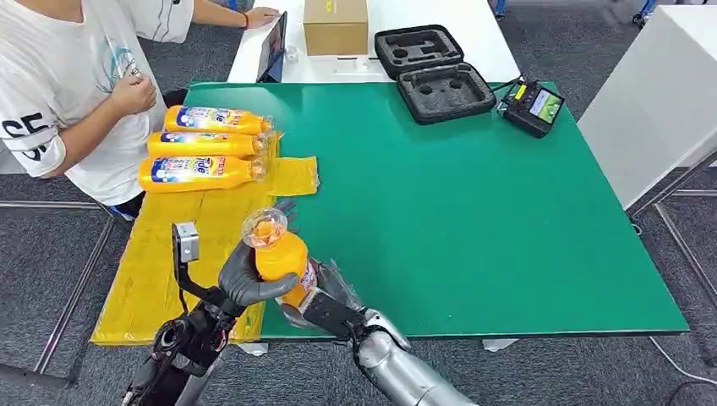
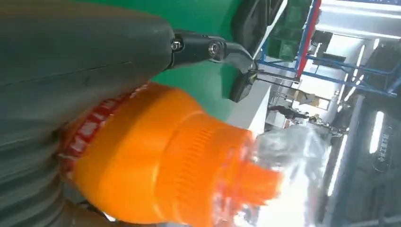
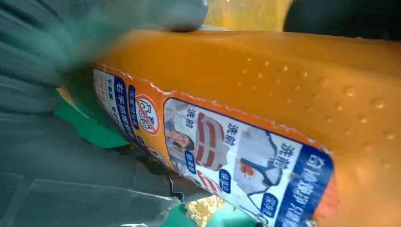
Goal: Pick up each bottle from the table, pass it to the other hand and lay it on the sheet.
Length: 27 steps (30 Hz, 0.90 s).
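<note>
An orange detergent bottle (image 1: 279,254) with a clear-wrapped cap stands upright above the table's front edge, by the yellow sheet (image 1: 161,262). My left hand (image 1: 249,283) is open at the bottle's upper part, its fingers not yet closed around it. From the right, my right hand (image 1: 325,296) holds the lower part. The left wrist view shows the bottle's (image 2: 165,156) shoulder and cap right against my left hand (image 2: 71,56). Its label side (image 3: 265,85) lies against my right hand (image 3: 47,142) in the right wrist view. Three more orange bottles (image 1: 203,145) lie side by side at the sheet's far end.
A person (image 1: 68,76) stands at the table's left, close to the lying bottles. At the far side of the green table (image 1: 473,211) are a tablet (image 1: 272,46), a cardboard box (image 1: 336,25), an open black foam case (image 1: 431,72) and a black controller (image 1: 533,106).
</note>
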Tool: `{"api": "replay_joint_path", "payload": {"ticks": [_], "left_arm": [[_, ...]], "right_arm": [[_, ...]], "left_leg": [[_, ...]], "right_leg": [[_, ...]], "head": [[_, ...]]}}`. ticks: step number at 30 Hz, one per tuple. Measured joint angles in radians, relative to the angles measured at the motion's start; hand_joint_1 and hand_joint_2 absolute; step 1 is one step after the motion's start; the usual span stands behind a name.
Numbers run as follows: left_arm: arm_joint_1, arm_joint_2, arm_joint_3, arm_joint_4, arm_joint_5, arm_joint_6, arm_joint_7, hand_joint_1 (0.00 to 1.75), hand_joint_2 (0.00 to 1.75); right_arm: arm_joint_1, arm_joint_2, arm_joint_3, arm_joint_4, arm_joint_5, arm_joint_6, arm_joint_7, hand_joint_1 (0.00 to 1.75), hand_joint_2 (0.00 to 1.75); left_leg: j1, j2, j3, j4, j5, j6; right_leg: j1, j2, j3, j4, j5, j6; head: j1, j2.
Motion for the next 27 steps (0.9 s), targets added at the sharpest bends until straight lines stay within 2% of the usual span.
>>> {"api": "replay_joint_path", "payload": {"ticks": [8,9,12,13,14,27], "left_arm": [[-0.017,0.008,-0.001,0.039,0.016,0.014,0.000,0.00,1.75],[-0.020,0.009,-0.001,0.044,0.017,0.017,0.000,0.07,1.75],[-0.021,0.009,-0.002,0.047,0.017,0.032,-0.010,0.07,1.75],[-0.019,0.010,-0.002,0.047,0.013,0.036,-0.019,1.66,1.75],[-0.018,0.011,-0.003,0.047,0.009,0.039,-0.027,1.75,1.75],[-0.019,0.013,-0.003,0.047,-0.034,0.034,-0.055,1.75,1.75]], "right_arm": [[-0.038,0.013,0.047,0.082,0.066,-0.010,0.038,1.75,1.75],[-0.044,0.013,0.054,0.089,0.071,-0.010,0.041,1.75,1.75],[-0.054,0.014,0.058,0.105,0.067,-0.013,0.041,1.75,1.75],[-0.055,0.014,0.059,0.108,0.064,-0.015,0.039,1.75,1.75],[-0.057,0.014,0.061,0.111,0.063,-0.015,0.038,1.75,1.75],[-0.066,0.014,0.067,0.123,0.034,-0.053,0.013,1.75,1.75]], "left_leg": [[0.000,0.001,0.001,0.000,0.000,0.000],[0.000,0.001,0.001,0.000,0.000,0.000],[0.000,0.001,0.002,0.000,0.000,0.000],[0.000,0.001,0.002,0.000,0.000,0.000],[0.000,0.001,0.002,0.000,0.000,0.000],[0.000,0.001,0.002,0.000,0.000,0.000]], "right_leg": [[0.000,0.000,0.000,0.000,0.000,0.000],[0.000,0.000,0.000,0.000,0.000,0.000],[0.000,0.000,0.000,0.000,0.000,0.000],[0.000,0.000,0.000,0.000,0.000,0.000],[0.000,0.000,0.001,0.000,0.000,0.000],[0.000,0.000,0.002,0.000,0.000,0.000]], "head": [[-0.001,0.000],[0.000,0.000],[0.000,0.000],[0.000,0.000],[0.000,0.000],[0.000,0.000]]}}
